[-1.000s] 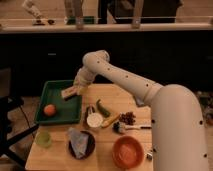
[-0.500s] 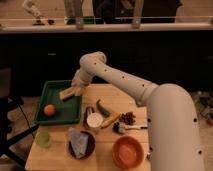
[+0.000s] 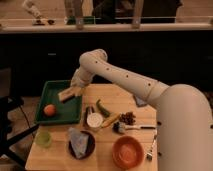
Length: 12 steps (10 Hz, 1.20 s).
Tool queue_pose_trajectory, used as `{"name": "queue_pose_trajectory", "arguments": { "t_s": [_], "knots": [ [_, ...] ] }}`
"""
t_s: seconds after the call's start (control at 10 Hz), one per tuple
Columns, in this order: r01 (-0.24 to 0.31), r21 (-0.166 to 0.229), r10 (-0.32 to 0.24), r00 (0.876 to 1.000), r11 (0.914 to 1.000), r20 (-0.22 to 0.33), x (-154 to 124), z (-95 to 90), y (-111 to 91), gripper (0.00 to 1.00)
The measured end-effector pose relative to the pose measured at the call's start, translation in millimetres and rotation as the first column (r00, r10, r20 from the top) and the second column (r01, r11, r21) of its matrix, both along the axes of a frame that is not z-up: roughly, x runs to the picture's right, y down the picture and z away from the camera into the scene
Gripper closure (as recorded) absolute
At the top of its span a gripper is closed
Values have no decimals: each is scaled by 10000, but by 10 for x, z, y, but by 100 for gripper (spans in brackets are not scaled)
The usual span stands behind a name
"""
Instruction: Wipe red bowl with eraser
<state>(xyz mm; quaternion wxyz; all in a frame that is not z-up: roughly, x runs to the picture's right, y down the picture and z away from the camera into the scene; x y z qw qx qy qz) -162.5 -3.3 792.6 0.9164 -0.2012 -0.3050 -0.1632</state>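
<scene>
Because the red bowl sits at the near edge of the table, a strong wipe can push it toward this edge, and the fork just beside it on the right can be knocked off as well. To its left stands a dark plate with a crumpled cloth, and further left a green cup; a low sweep of the arm can catch them. Between the bowl and the gripper the middle of the table is crowded: a white cup, a banana, a green chili and a dark small heap that I cannot identify. A straight low path over them is risky, mostly for the upright white cup, so I judge that the eraser needs to travel high and come down from above. The gripper is at the far left, over the right rim of the green tray, and its fingers seem clamped on the eraser, which is held tilted. The grip looks to be near one end, so the eraser can turn or slip out when it presses on the bowl. An orange fruit lies in the tray, apart from the eraser. Open room exists mainly above the table and on its bare far right part; behind is a dark counter, well apart.
</scene>
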Motion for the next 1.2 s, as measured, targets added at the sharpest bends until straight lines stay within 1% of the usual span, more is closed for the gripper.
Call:
{"name": "queue_pose_trajectory", "arguments": {
  "t_s": [0.1,0.3,0.5,0.8,1.0,1.2],
  "knots": [
    [30,34,-30,10000,10000,41,14,-46,33,96],
    [-128,104,129,9999,9999,-70,130,-155,112,96],
    [-272,208,275,9995,9994,-138,190,-241,169,96],
    [-675,537,698,9967,9963,-420,386,-458,305,96],
    [-991,774,1042,9925,9921,-645,546,-590,390,96],
    [-1387,1010,1477,9852,9852,-872,712,-689,455,96]
  ]
}}
